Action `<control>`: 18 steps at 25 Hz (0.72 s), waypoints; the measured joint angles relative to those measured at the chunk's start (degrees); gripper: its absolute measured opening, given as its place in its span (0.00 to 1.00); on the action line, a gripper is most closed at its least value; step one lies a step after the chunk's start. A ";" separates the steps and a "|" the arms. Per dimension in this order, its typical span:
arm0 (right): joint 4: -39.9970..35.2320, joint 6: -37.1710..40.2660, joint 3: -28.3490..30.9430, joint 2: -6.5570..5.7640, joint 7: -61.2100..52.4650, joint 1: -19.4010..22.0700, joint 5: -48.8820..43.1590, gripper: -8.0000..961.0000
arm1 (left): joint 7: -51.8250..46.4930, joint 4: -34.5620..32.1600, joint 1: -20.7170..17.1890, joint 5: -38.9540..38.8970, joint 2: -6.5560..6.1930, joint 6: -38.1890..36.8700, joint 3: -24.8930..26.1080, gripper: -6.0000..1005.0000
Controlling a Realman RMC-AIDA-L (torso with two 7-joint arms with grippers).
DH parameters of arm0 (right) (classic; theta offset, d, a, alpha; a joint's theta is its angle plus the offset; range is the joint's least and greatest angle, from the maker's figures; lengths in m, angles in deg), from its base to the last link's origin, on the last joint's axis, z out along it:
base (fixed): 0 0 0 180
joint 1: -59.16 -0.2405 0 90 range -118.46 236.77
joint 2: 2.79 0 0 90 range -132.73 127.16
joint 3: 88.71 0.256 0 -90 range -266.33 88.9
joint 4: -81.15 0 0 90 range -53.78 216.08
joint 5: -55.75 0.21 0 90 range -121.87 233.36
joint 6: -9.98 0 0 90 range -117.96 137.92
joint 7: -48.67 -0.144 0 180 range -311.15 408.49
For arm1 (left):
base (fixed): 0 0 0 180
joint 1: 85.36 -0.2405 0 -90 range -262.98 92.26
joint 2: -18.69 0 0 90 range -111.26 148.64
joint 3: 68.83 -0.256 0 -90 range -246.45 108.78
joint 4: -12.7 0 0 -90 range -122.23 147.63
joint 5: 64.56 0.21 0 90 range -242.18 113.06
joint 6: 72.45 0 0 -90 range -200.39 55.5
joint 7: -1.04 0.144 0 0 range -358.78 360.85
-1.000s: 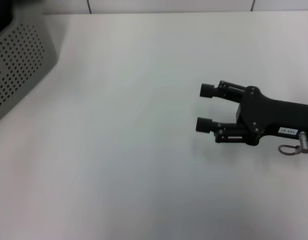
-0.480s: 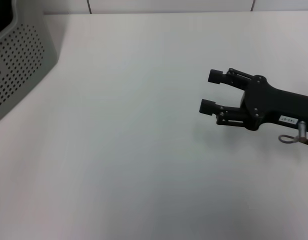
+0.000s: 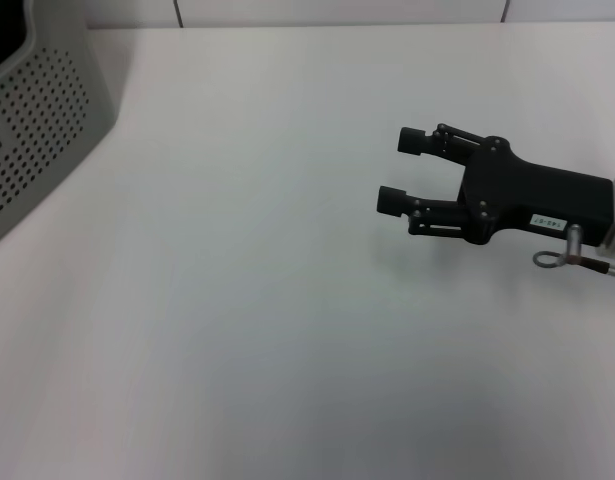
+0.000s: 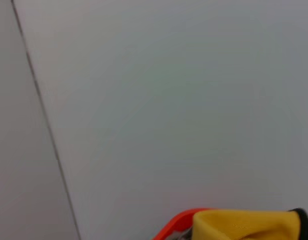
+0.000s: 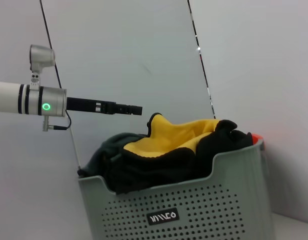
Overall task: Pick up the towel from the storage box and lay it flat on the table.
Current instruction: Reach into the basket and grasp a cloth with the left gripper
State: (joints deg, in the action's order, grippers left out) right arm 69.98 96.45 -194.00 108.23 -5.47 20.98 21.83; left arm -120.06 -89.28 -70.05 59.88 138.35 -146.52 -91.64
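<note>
White and smooth, the desk (image 3: 247,300) fills nearly all of the head view. At about 3 o'clock on it hovers the right pincer (image 3: 399,171), black, its two fingers (image 3: 411,141) spread well apart with nothing between them, pointing toward 9 o'clock. A small white label sits on the pincer's body, and a grey cable loop hangs near its wrist.

At 10 o'clock in the head view, only a corner of the storage box (image 3: 37,130) shows: grey-green plastic with rows of small round holes. The right wrist view faces this box (image 5: 184,205) across the desk. The towel (image 5: 169,142) lies crumpled inside it, heaped above the rim, a yellow face showing in the middle among dark folds. Something orange peeks from behind the box at its far side.

Beyond the box, the left arm (image 5: 23,97) reaches in level above the towel, with a green ring lit on it. The left pincer (image 5: 129,109) is seen thin and edge-on; whether it is apart or together, I cannot tell. The left wrist view shows a yellow fold of the towel (image 4: 244,225) beside an orange rim.
</note>
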 joint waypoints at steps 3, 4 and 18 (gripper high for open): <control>-0.07 -1.85 0.00 0.42 0.39 -0.34 -0.01 0.91 | 1.27 3.59 0.86 0.98 -0.17 3.22 0.02 0.63; -0.08 -2.31 -0.01 0.50 0.49 -0.36 -0.02 0.91 | 1.68 5.10 1.50 1.60 -0.32 4.57 -0.08 0.63; -0.09 -1.86 2.43 0.69 0.89 3.20 0.31 0.90 | 3.81 16.89 6.50 2.94 -3.61 8.77 -0.40 0.63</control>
State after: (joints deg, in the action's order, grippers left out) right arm 69.89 94.59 -191.56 108.92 -4.59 24.18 22.14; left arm -116.24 -72.39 -63.54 62.82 134.74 -137.75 -92.04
